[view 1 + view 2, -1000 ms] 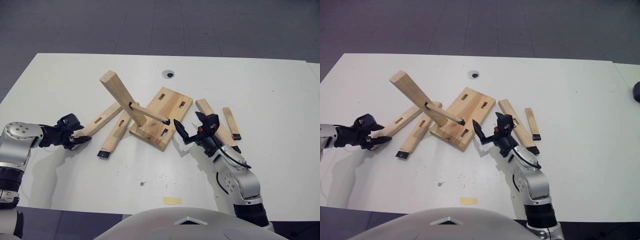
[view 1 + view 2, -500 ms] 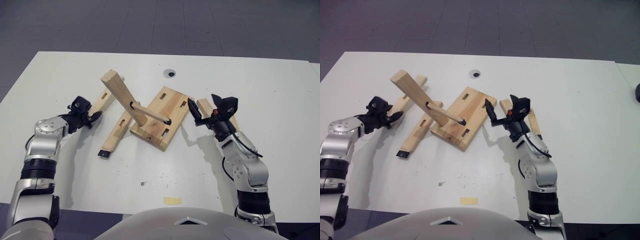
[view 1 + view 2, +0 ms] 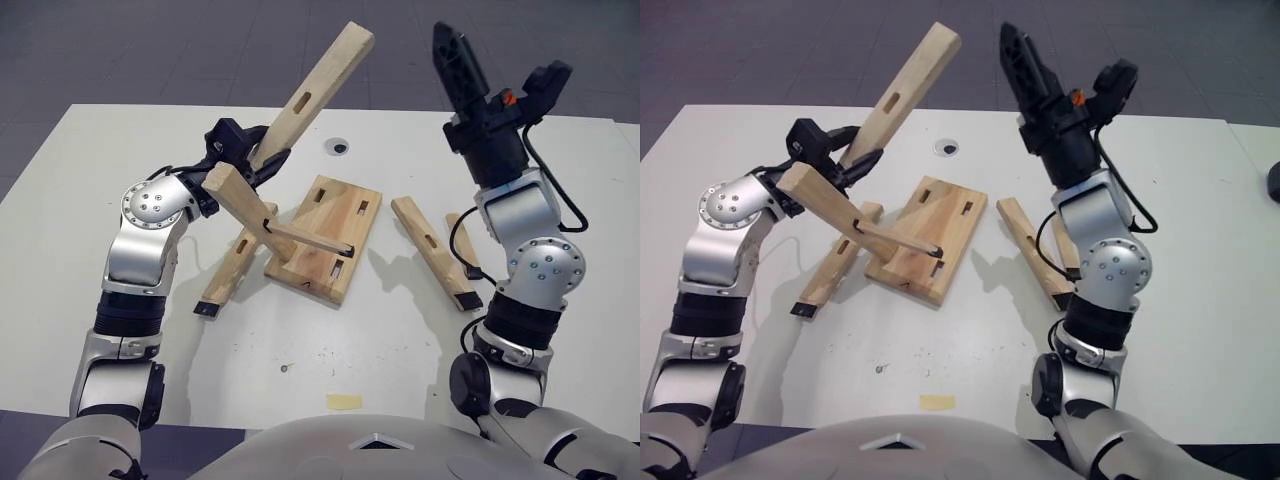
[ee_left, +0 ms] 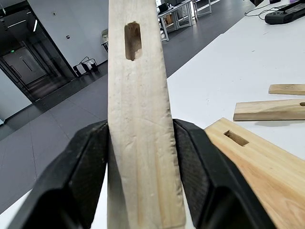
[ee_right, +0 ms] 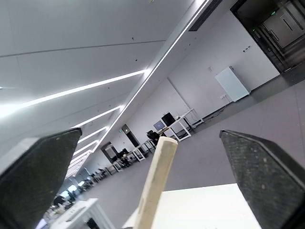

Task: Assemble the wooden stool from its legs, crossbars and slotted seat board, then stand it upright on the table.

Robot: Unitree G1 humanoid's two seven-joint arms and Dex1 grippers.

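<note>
The left gripper (image 3: 248, 158) is clamping a pale slotted wooden leg (image 3: 312, 88), raised aslant near the rectangular slotted seat board (image 3: 345, 200); the right gripper (image 3: 500, 72) is hovering wide open.

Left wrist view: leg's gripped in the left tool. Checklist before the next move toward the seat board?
1. Left tool shut on pale wooden leg, pads on both faces: ok.
2. Leg's mortise slot unblocked: ok.
3. Right tool open, empty, raised off the white table: ok.
4. Slotted light wooden seat board flat, slots up: ok.
5. Clearance round held leg: not ok, tilted second leg with crossbar looks close to tool.
6. Held leg's lower end: cannot tell, hidden by tool.
</note>
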